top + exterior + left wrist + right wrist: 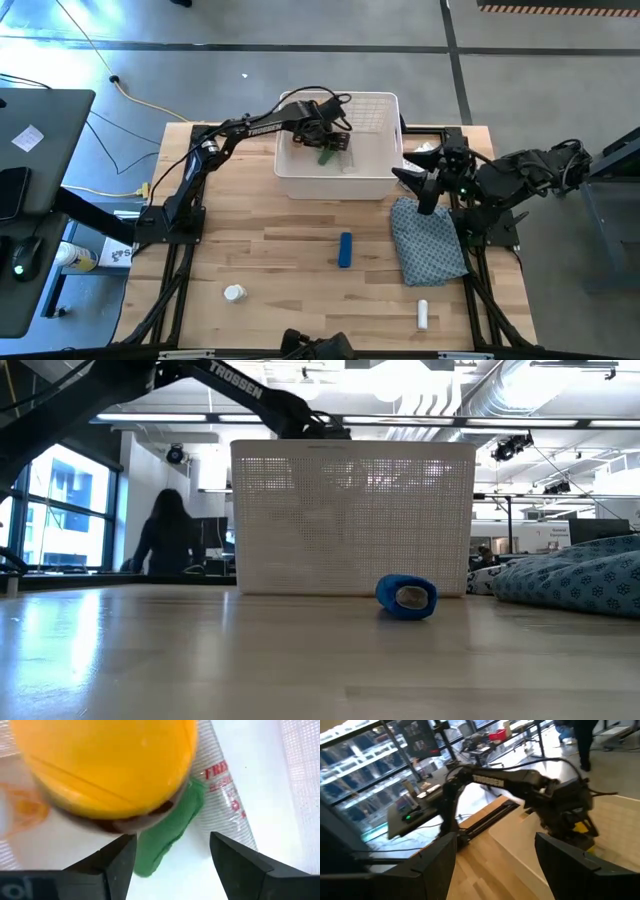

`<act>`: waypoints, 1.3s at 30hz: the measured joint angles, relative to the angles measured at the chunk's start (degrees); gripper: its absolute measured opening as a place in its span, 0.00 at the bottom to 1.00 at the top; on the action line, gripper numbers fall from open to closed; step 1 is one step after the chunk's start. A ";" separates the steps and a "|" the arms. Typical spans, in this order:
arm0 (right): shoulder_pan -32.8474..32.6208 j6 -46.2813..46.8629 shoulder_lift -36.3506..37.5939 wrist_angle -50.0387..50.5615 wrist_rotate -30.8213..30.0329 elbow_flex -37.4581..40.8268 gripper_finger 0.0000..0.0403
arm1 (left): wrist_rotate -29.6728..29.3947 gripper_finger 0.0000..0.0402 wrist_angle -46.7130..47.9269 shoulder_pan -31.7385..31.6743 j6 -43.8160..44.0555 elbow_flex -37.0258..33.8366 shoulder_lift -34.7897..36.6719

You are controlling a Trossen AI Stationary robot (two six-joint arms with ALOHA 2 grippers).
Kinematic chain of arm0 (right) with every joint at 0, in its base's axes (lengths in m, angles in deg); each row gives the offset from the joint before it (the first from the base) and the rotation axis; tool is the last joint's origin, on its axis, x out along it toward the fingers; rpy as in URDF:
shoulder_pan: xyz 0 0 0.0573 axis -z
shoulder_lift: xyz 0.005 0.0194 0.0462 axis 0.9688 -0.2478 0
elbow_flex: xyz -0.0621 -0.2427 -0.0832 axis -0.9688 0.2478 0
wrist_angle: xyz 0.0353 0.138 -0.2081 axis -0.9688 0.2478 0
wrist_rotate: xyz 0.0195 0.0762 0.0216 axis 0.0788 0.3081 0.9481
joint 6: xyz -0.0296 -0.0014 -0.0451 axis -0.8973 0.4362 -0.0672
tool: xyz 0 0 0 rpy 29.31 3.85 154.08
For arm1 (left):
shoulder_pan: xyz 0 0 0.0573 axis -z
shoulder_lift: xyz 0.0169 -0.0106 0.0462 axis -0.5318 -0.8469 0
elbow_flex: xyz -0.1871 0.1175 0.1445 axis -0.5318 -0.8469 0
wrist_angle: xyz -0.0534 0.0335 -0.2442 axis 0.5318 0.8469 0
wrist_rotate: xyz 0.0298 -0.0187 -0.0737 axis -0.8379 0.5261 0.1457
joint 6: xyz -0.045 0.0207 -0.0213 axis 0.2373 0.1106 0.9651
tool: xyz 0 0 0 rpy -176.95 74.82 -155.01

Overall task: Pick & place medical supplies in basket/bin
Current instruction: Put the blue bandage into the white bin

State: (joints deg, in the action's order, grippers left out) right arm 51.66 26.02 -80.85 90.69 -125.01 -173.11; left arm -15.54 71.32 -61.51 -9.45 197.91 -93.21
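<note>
White lattice bin (370,182) sits at far centre of the tabletop (270,260). Left gripper (335,138) hangs over its inside, fingers (116,865) spread, nothing between them; an amber bottle with yellow cap (105,765) lies just below beside a green piece (167,837) and a clear tube (227,795), all inside. Right gripper (415,188) waits right of the bin, fingers apart. Left outside: blue piece (345,249) at centre, white bottle (234,293) near left, white tube (422,315) near right. Roughly halfway, I judge.

Left gripper (334,141) crowds bin (383,186); tabletop (270,265) seemingly open
</note>
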 joint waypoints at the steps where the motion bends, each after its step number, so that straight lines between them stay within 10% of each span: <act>1: -0.03 -0.18 0.11 -0.41 0.79 0.00 0.64 | -0.10 0.70 1.07 0.02 -0.02 0.56 0.00; 20: -0.01 -6.13 2.66 0.14 5.62 0.00 0.64 | -6.08 0.64 21.27 5.63 -11.77 21.97 0.15; 39: -0.01 4.55 1.93 6.72 -0.29 -0.02 0.64 | -4.76 0.56 20.99 8.79 -28.92 21.38 12.50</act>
State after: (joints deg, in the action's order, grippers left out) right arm 51.64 30.57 -78.92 97.42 -125.30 -173.13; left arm -20.30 92.31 -52.72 -38.37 219.29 -80.71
